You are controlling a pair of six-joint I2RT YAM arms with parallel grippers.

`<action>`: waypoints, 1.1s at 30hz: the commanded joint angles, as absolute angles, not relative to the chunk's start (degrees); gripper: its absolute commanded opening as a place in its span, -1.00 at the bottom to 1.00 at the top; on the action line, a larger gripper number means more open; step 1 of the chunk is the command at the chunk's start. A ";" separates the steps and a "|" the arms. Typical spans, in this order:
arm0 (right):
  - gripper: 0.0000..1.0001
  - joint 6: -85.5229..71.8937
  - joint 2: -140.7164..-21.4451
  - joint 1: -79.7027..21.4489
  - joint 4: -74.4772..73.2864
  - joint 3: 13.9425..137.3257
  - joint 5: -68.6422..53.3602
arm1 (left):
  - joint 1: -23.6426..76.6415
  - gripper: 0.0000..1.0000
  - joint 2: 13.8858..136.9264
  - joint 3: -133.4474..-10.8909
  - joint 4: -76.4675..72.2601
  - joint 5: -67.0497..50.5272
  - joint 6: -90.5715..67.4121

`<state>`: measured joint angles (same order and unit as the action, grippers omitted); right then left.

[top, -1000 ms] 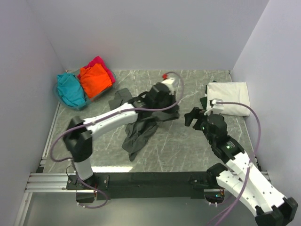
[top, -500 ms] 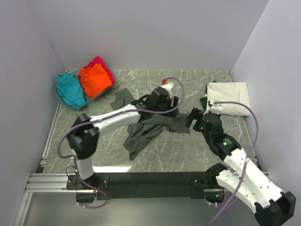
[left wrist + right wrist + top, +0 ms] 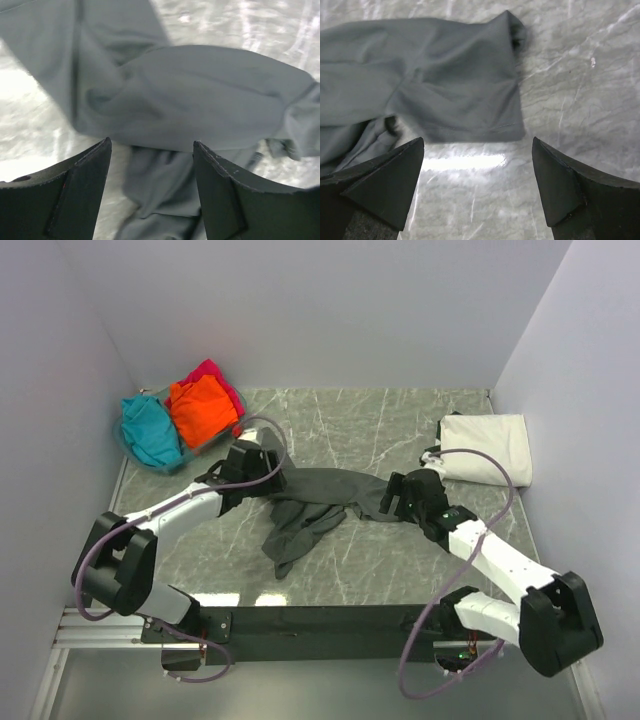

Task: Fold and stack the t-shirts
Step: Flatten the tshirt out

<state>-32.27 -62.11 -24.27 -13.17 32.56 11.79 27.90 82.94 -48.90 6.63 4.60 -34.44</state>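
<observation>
A dark grey t-shirt (image 3: pixel 318 502) lies crumpled on the marble table, one sleeve (image 3: pixel 465 95) spread flat to the right. My left gripper (image 3: pixel 274 480) hovers at the shirt's left edge. It is open, with bunched grey cloth (image 3: pixel 200 95) beyond its fingertips and nothing pinched. My right gripper (image 3: pixel 390 498) is open just short of the sleeve's hem, bare table between its fingers (image 3: pixel 390 175). A folded white t-shirt (image 3: pixel 487 448) rests at the back right. Orange (image 3: pixel 200 408), teal (image 3: pixel 150 430) and magenta (image 3: pixel 215 373) t-shirts sit bunched at the back left.
The coloured shirts lie in a basket (image 3: pixel 183 453) against the left wall. White walls close the table at the back and both sides. A metal rail (image 3: pixel 100 625) runs along the near left edge.
My left gripper opened and let go of the grey shirt, then drew back to the left. The shirt dropped onto the table. My right gripper moved in toward the sleeve.
</observation>
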 commanded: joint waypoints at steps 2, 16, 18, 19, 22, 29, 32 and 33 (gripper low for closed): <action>0.86 -34.19 -65.30 -18.03 -6.96 32.09 5.55 | 22.07 0.44 79.98 -46.42 1.68 1.41 -36.03; 0.68 -32.26 -74.44 -14.15 -6.50 32.78 4.57 | 17.05 0.45 77.44 -42.45 0.44 -2.20 -36.30; 0.64 -32.26 -75.05 -14.24 -6.50 32.87 4.75 | 16.70 0.45 76.99 -42.10 0.44 -2.02 -36.12; 0.64 -32.26 -75.41 -14.41 -6.59 33.13 5.09 | 16.61 0.45 76.56 -42.10 0.53 -2.02 -36.04; 0.55 -32.17 -76.90 -15.20 -7.03 33.92 5.54 | 16.35 0.46 75.85 -41.92 0.79 -2.28 -35.95; 0.13 -31.82 -80.15 -18.90 -9.40 36.47 8.26 | 15.30 0.47 74.09 -41.75 2.55 -1.58 -35.16; -0.07 -31.64 -80.94 -19.25 -9.93 37.09 8.09 | 14.50 0.47 72.78 -41.49 2.99 -1.67 -34.98; -0.17 -31.55 -81.03 -19.16 -10.11 37.18 8.00 | 14.15 0.47 72.43 -41.57 3.42 -1.76 -34.89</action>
